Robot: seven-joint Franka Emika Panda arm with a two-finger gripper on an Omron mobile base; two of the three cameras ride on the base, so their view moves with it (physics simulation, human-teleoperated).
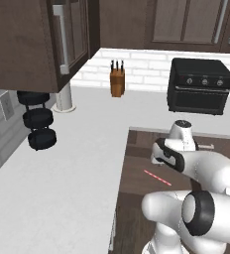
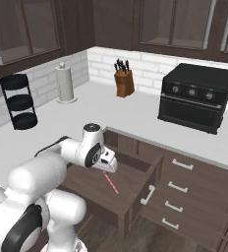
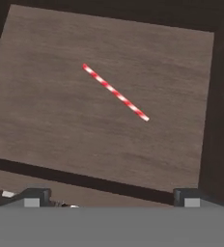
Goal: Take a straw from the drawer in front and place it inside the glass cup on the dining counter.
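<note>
Presently poised above the pulled-out drawer [image 2: 135,170], end effector [image 3: 111,195] spread wide and empty. Straw [image 3: 115,92] flat on the brown drawer floor, alone, well apart from every wall and lying diagonally in the hand view. Best approach, as judged: descend straight down, roll the wrist until the fingers [image 3: 31,197] straddle the straw across its length, close near the middle. Risk of the thin straw rolling away or slipping. Fingertips visible below the wrist in both base views; glass cup and dining table out of frame.

Glossy white arm [image 1: 211,173], dark joints
</note>
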